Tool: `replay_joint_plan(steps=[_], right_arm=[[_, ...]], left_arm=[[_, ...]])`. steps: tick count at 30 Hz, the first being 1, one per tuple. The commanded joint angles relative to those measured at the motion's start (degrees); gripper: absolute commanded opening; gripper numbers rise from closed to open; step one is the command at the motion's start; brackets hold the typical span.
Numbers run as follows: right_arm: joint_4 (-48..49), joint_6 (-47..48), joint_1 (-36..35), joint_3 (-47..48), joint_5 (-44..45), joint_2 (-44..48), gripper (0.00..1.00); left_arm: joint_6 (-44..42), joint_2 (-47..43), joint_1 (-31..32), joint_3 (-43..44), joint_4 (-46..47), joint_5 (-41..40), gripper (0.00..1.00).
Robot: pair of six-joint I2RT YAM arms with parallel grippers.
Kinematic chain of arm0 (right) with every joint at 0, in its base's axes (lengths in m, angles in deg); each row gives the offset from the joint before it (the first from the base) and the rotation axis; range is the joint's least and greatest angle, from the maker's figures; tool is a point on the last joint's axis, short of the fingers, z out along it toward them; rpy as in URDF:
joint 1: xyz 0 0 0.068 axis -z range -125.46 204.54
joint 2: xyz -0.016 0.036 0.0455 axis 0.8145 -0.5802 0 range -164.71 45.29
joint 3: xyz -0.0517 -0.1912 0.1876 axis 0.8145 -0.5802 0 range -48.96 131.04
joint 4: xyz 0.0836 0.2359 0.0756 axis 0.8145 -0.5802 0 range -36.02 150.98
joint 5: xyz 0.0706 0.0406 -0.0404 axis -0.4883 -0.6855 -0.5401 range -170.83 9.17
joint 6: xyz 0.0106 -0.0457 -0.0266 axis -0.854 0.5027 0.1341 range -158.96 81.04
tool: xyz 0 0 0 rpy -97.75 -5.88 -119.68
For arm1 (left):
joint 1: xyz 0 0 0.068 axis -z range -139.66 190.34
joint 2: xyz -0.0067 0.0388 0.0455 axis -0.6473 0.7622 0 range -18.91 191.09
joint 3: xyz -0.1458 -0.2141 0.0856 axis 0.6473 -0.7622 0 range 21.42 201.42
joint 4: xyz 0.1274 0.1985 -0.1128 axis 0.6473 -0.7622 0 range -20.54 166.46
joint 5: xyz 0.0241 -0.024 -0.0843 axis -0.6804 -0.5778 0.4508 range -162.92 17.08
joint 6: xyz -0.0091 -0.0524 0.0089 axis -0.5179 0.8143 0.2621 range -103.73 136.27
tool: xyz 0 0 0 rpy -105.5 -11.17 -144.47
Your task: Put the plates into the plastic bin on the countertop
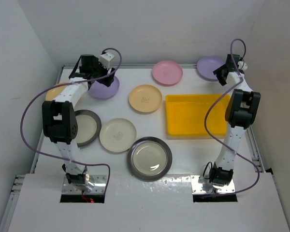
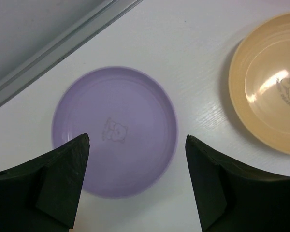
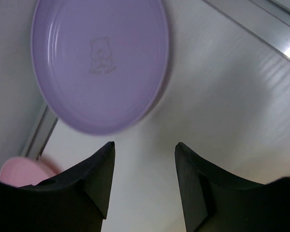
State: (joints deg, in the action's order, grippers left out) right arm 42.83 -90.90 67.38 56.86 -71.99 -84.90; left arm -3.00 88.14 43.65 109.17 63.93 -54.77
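Left gripper [image 2: 137, 140]: is hovering over the left lilac plate [image 2: 116, 111], its dark wedge-shaped jaws spread wide with nothing clamped; the plate's near half is showing between the two tips.
Left lilac plate: is lying flat on the white countertop [image 1: 183, 154], well left of the yellow plastic bin [image 1: 193, 118] and farther back; it is round, shallow and matte, with a faint bear print in the middle and a metal strip [image 2: 63, 43] running just beyond it.
Right gripper [image 3: 145, 145]: is pointing toward the right lilac plate [image 3: 101, 63], jaws parted and holding nothing; the plate is lying just ahead of the tips, apart from them.
Right lilac plate: is sitting just beyond the bin's far right corner; it is smooth and round, with the same bear print.
Yellow plastic bin: is standing beside the right arm; it is rectangular, low-walled, bright glossy plastic.
Pink plate [image 1: 167, 72]: is lying just beyond the bin's far left corner.
Pale orange plate [image 1: 145, 98]: is lying just left of the bin, glossy and catching light.
Second pale orange plate [image 1: 53, 92]: is lying far left of the bin, mostly hidden behind the left arm.
Cream-white plate [image 1: 117, 135]: is resting left of the bin's near edge.
Steel-rimmed plate [image 1: 150, 158]: is sitting near the bin's near left corner, a shiny metal rim around a pale centre.
Second steel-rimmed plate [image 1: 89, 126]: is lying well left of the bin, partly under the left arm.
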Motion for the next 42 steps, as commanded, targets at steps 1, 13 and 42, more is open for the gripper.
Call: replay_joint_plan(steps=[1,13,42], right_arm=[[7.77,-6.68,0.69,8.57,3.63,-4.53,0.52],[7.61,-20.56,0.43,14.06,9.52,-17.2,0.46],[13.75,-17.59,-0.53,9.5,8.48,-14.22,0.0]], left_arm=[[5.02,2.11,0.91,6.38,1.2,2.06,0.82],[7.84,9.84,0.91,12.01,3.83,1.97,0.84],[6.26,10.38,-0.15,11.13,4.36,3.82,0.84]])
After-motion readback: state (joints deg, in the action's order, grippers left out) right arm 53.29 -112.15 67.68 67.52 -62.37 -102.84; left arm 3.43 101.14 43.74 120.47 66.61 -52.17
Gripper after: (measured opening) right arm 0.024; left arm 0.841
